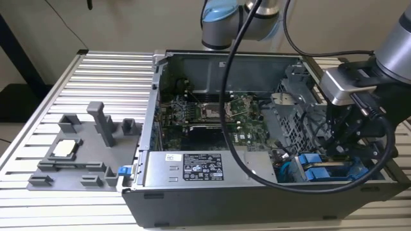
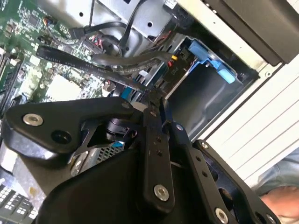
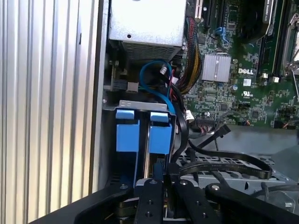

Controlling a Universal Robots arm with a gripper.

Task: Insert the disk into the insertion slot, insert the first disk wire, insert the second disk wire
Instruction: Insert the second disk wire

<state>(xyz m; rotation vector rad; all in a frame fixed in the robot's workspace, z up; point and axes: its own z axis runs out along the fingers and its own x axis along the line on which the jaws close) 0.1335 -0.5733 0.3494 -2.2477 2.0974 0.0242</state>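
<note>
The disk point(image 3: 160, 135) stands on edge in its blue carrier, seated in the insertion slot of the grey drive cage point(image 3: 140, 104). Another blue-fronted unit point(image 3: 127, 130) sits right beside it. In the exterior view the disk point(image 1: 310, 159) is the farther of the two blue fronts. My gripper point(image 3: 161, 170) hangs low inside the case at the disk's end, shut, with its black fingers point(image 3: 149, 200) together. In the second wrist view the gripper point(image 2: 156, 99) tips meet close to black wires point(image 2: 117, 63). I cannot tell whether anything is pinched between them.
The silver power supply box point(image 1: 192, 168) lies along the case's near wall. Loose black cables point(image 3: 224, 161) and a blue cable point(image 3: 154, 70) crowd the space between the cage and the motherboard point(image 1: 212, 110). A grey fixture point(image 1: 83, 149) sits on the ribbed table at the exterior view's left.
</note>
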